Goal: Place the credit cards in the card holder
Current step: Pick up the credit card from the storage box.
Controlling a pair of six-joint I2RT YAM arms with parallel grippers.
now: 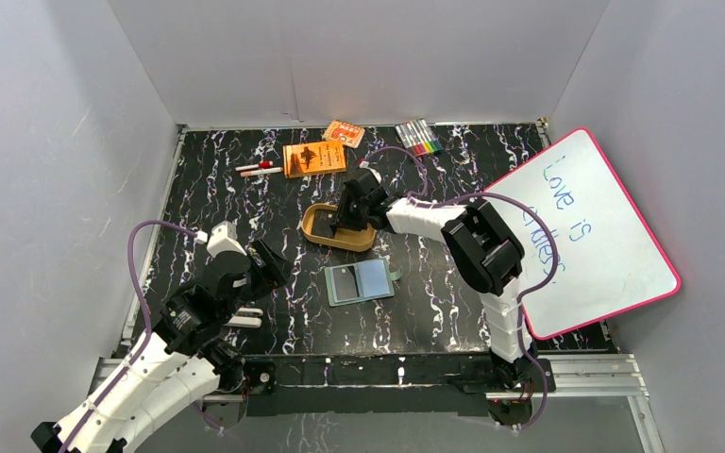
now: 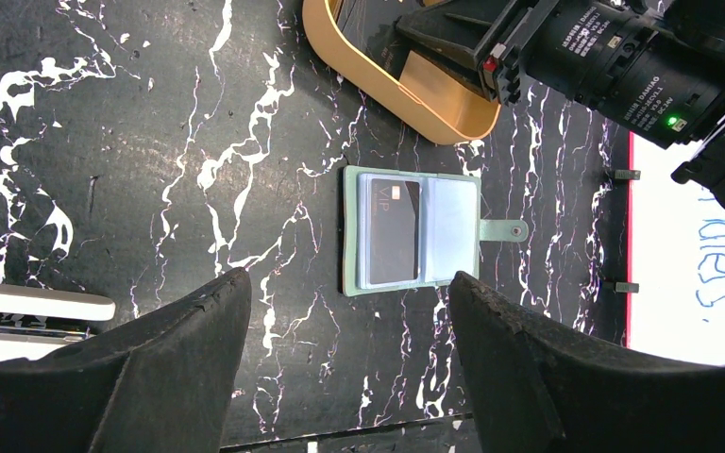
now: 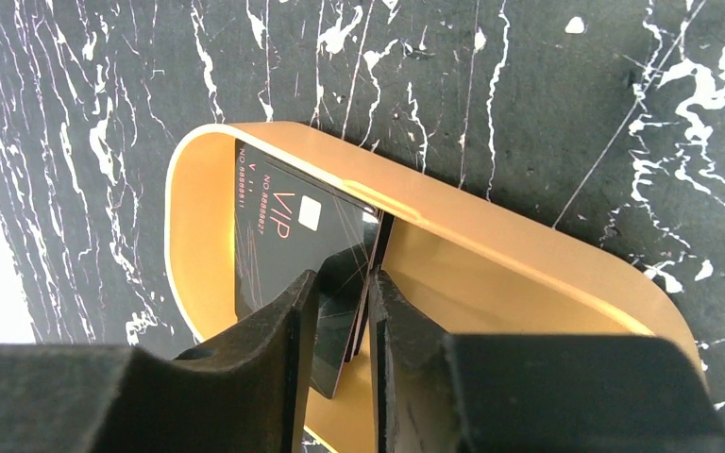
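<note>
Several black credit cards [image 3: 283, 226] lie stacked inside the tan tray [image 3: 453, 212], the top one marked VIP with a pale chip. My right gripper [image 3: 345, 278] reaches into the tray [image 1: 319, 226] and is part open around the cards' right edge. It shows in the top view [image 1: 349, 219] too. The green card holder [image 1: 359, 281] lies open flat in front of the tray, with one black card [image 2: 389, 231] in its left sleeve. My left gripper [image 2: 349, 283] is open and empty, hovering left of the holder [image 2: 415, 231], at the left in the top view [image 1: 260, 288].
An orange booklet [image 1: 314, 158], a small orange pack [image 1: 343, 133], coloured markers [image 1: 417, 138] and two pens [image 1: 258, 169] lie at the back. A pink-edged whiteboard [image 1: 585, 231] leans at the right, close to the right arm. Grey walls enclose the table.
</note>
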